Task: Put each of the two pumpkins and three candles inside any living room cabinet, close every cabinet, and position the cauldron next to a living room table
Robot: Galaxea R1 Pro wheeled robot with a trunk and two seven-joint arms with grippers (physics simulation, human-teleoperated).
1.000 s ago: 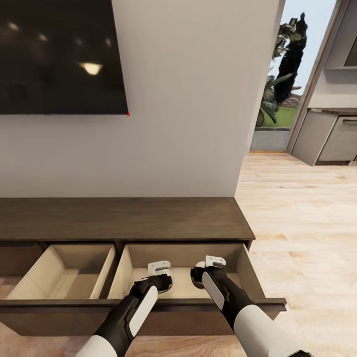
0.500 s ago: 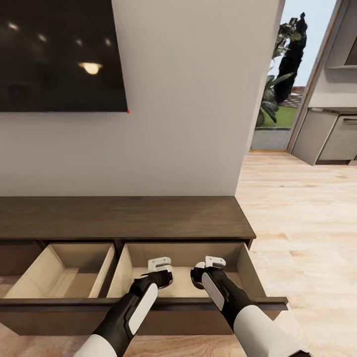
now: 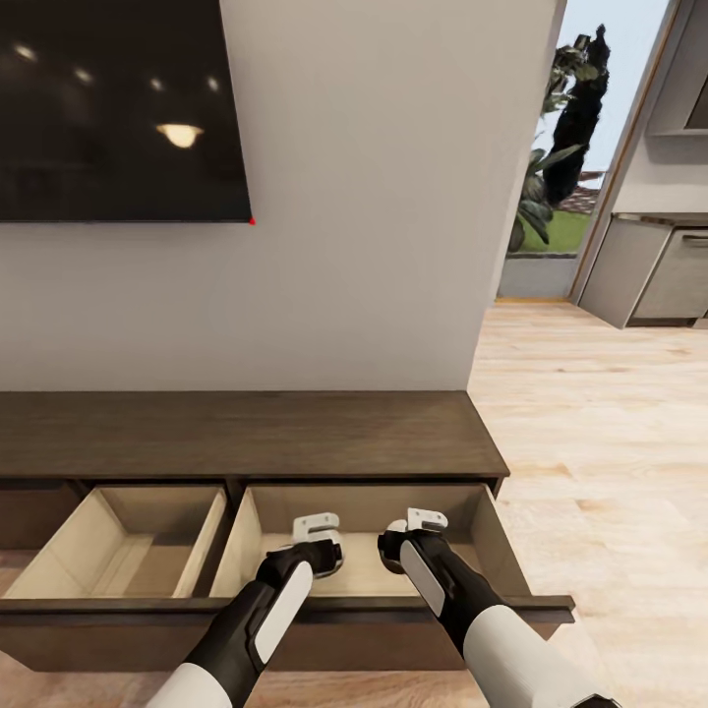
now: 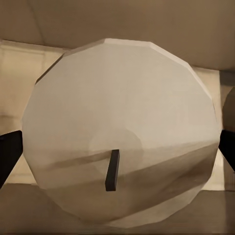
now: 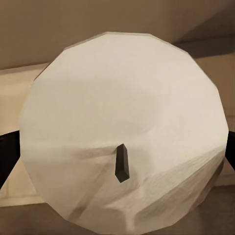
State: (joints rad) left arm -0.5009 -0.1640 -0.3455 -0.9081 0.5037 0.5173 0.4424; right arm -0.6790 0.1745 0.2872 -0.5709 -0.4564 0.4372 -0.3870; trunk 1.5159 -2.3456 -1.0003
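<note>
- The left gripper (image 3: 317,528) clamps one candle (image 4: 120,147) over the open right drawer (image 3: 511,560) of the cabinet (image 3: 246,433).
- The right gripper (image 3: 426,518) grips another candle (image 5: 125,142) over the same drawer.

A dark television (image 3: 118,108) hangs on the white wall (image 3: 393,197) above pale wood floor (image 3: 610,442)

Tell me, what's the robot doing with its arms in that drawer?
It is putting candles away. The left gripper holds one candle and the right gripper holds another candle, both over the open right drawer of the dark wood cabinet. The drawer beside it is open too.
</note>
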